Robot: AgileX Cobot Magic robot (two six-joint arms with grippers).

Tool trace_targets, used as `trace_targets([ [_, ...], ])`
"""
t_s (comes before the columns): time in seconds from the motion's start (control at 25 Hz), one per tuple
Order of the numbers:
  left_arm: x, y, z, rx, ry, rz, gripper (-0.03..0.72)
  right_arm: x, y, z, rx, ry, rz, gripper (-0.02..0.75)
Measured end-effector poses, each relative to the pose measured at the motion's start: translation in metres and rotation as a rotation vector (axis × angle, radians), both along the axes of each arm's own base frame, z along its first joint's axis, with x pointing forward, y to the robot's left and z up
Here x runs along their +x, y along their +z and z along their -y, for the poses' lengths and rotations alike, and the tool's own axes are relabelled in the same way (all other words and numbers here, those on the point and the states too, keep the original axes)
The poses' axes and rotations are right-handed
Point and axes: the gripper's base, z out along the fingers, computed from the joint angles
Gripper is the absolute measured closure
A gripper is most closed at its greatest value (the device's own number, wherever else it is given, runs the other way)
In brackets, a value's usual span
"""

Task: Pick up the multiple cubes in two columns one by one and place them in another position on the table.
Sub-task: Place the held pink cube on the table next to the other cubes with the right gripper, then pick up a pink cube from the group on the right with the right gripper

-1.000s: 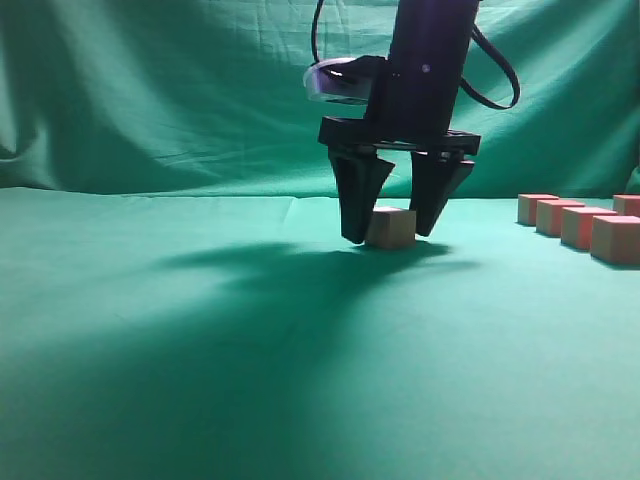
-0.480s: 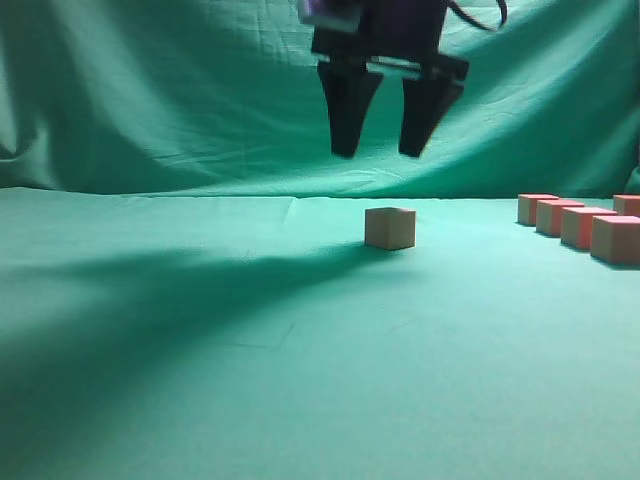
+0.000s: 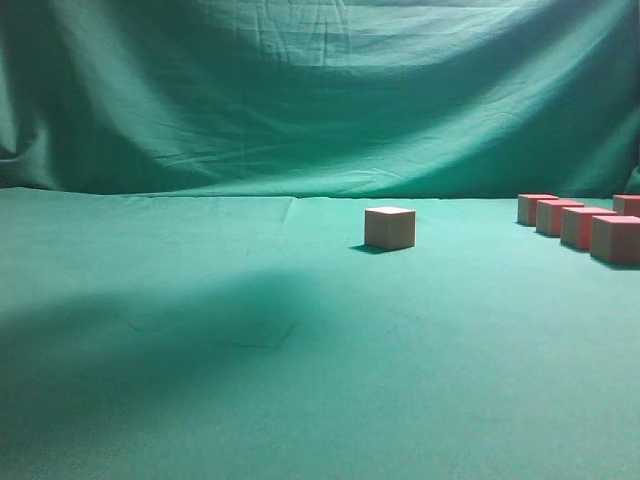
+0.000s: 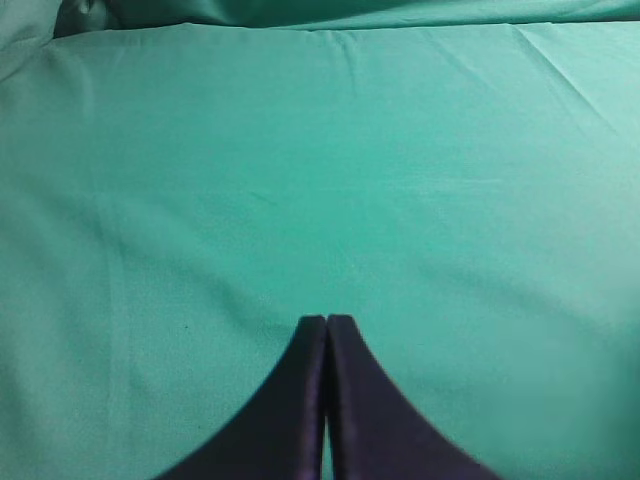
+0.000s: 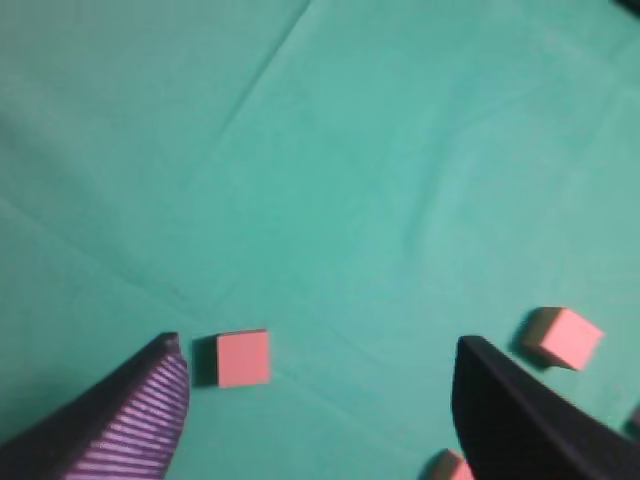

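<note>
One cube (image 3: 390, 228) stands alone on the green table (image 3: 250, 350) near the middle, and nothing touches it. A row of several cubes (image 3: 580, 225) runs along the right edge. Neither gripper shows in the exterior view. In the right wrist view my right gripper (image 5: 318, 342) hangs high over the cloth, open, with nothing between its fingers. The lone cube (image 5: 243, 358) lies far below, close to the left finger (image 5: 150, 405). Two other cubes (image 5: 562, 337) (image 5: 445, 468) show near the right finger. My left gripper (image 4: 326, 320) is shut over bare cloth.
The green backdrop (image 3: 320, 90) hangs behind the table. A broad soft shadow (image 3: 150, 340) lies on the cloth at the front left. A dark object (image 4: 85, 15) sits at the far top right of the right wrist view.
My right gripper has let go of the lone cube, risen straight up and left the exterior view at the top. The cube stays where it was set.
</note>
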Motion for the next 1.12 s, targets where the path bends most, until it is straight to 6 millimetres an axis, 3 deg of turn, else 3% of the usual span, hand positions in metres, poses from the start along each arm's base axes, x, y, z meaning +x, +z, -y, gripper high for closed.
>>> trace_targets([
  [0.12,0.000,0.000,0.000,0.000,0.000,0.000,0.688,-0.023,0.032,0.022,-0.009,-0.038,0.072,0.204],
  [0.24,0.000,0.000,0.000,0.000,0.000,0.000,0.688,-0.046,0.049,0.053,0.005,-0.111,0.087,0.204],
  [0.4,0.000,0.000,0.000,0.000,0.000,0.000,0.688,-0.068,0.035,0.100,-0.010,-0.257,0.015,0.204],
  [0.6,0.000,0.000,0.000,0.000,0.000,0.000,0.688,-0.092,-0.004,0.151,-0.064,-0.418,-0.122,0.204],
  [0.76,0.000,0.000,0.000,0.000,0.000,0.000,0.688,-0.103,-0.046,0.177,-0.075,-0.533,-0.237,0.204],
  [1.12,0.000,0.000,0.000,0.000,0.000,0.000,0.688,-0.112,-0.131,0.187,0.012,-0.597,-0.335,0.204],
])
